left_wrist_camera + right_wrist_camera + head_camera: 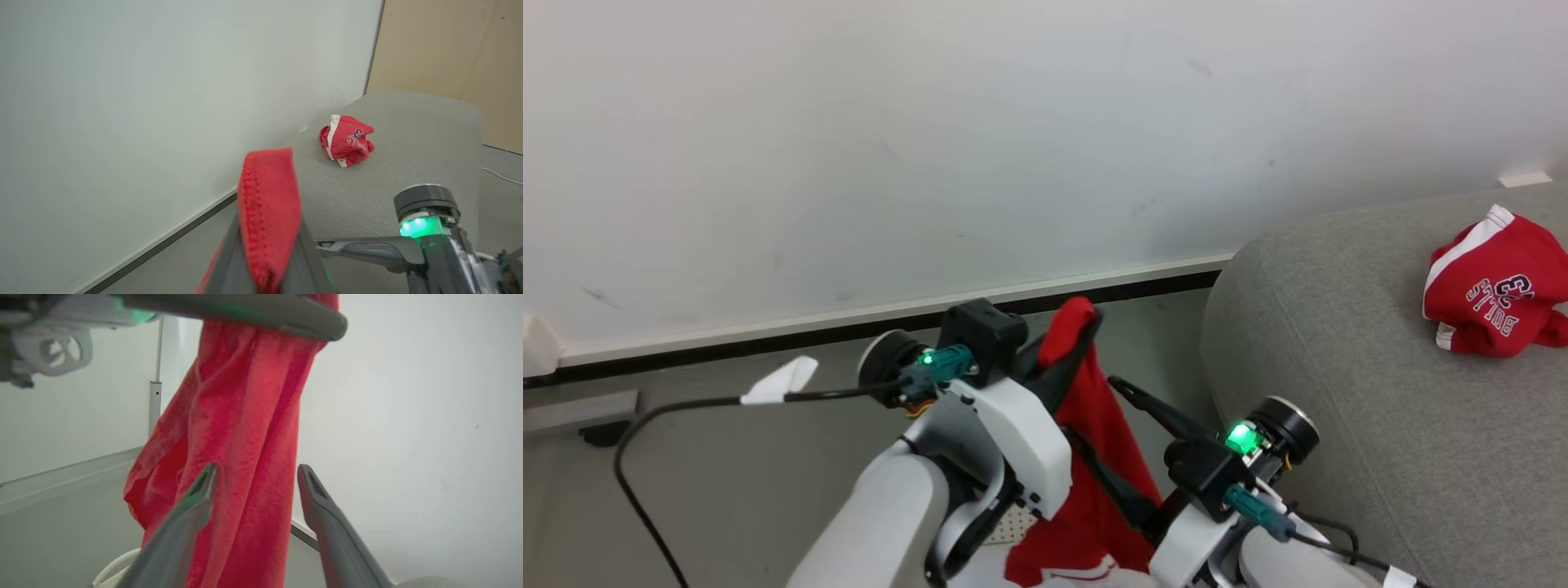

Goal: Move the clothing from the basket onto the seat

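Observation:
My left gripper (1083, 323) is raised and shut on a fold of red clothing (1098, 457), which hangs in a long drape down to the bottom edge of the head view. In the left wrist view the fold (269, 212) sits pinched in that gripper (269, 232). My right gripper (255, 477) is open beside the hanging cloth (245, 428), one finger on each side of it, not closed. A second red garment printed "BULLS" (1494, 286) lies crumpled on the grey seat (1323, 343). A perforated piece of the basket (1013, 527) peeks out under my left forearm.
A white wall with a dark baseboard (768, 339) runs behind. A black cable with a white tag (780, 382) trails from my left wrist over the grey floor. In the left wrist view, a beige panel (449, 45) stands beyond the seat (416, 134).

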Controlling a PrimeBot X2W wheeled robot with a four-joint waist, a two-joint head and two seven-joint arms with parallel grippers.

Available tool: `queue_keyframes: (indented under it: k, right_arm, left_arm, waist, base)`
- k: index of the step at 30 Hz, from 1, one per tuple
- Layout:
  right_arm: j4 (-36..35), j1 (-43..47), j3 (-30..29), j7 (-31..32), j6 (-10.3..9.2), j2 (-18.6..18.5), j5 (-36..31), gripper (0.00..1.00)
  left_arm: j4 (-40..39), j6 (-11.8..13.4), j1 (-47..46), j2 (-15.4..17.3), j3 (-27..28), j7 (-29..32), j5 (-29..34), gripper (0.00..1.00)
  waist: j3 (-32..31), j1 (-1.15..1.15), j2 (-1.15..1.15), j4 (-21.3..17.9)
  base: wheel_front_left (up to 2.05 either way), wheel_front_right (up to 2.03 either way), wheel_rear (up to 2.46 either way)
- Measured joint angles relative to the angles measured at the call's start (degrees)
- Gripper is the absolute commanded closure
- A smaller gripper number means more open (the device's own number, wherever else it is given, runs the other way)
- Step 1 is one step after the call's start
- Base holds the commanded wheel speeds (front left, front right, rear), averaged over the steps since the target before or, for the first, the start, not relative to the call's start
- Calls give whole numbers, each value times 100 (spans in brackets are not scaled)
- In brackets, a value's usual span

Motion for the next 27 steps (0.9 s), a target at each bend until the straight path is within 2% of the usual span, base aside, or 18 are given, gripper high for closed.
queue_keyframes:
  k: [5,6,7,8,11,14,16,17,18,27]
  right_arm:
    - [645,-326,265,-1,0,-3,321,0]
    - [770,-341,366,0,0,-10,404,47]
    - [886,-343,468,0,0,-5,537,80]
    - [959,-348,575,0,0,-7,682,100]
    - [1013,-375,816,0,0,-2,1182,100]
    - [1018,-482,859,1,0,-5,1395,100]
    - [1016,-537,808,2,0,-3,1441,100]
    - [1016,-550,753,2,0,-3,1441,100]
    - [1016,-562,699,2,0,-7,1441,100]
    - [1057,-650,68,2,0,-5,1278,100]
  left_arm:
    - [-146,-13,-43,-82,-207,8,-94,100]
    - [-156,-13,-57,-103,-227,9,-102,100]
    - [-159,-12,-75,-118,-246,9,-125,100]
    - [-159,-8,-93,-124,-260,9,-138,100]
    - [-152,22,-103,-126,-252,7,-147,100]
    - [-108,75,-96,-94,-221,-15,-155,100]
    - [-67,85,-74,-76,-211,-59,-155,53]
    - [-47,99,-49,-64,-204,-101,-155,7]
    - [-24,133,-16,-44,-194,-129,-154,0]
    - [321,249,475,49,-97,-528,-267,0]
  waist:
    - [-10,0,0,102]
    - [-16,0,0,124]
    - [-23,0,0,146]
    - [-28,0,0,163]
    - [-30,0,0,181]
    - [-21,0,0,156]
    - [-8,0,0,137]
    - [-5,0,0,129]
    - [-3,0,0,123]
    - [24,0,0,55]
  base:
    - [0,0,0]
    - [0,0,0]
    - [0,0,0]
    - [0,0,0]
    - [0,0,0]
    - [0,0,0]
    - [0,0,0]
    - [0,0,0]
    - [0,0,0]
    - [0,0,0]
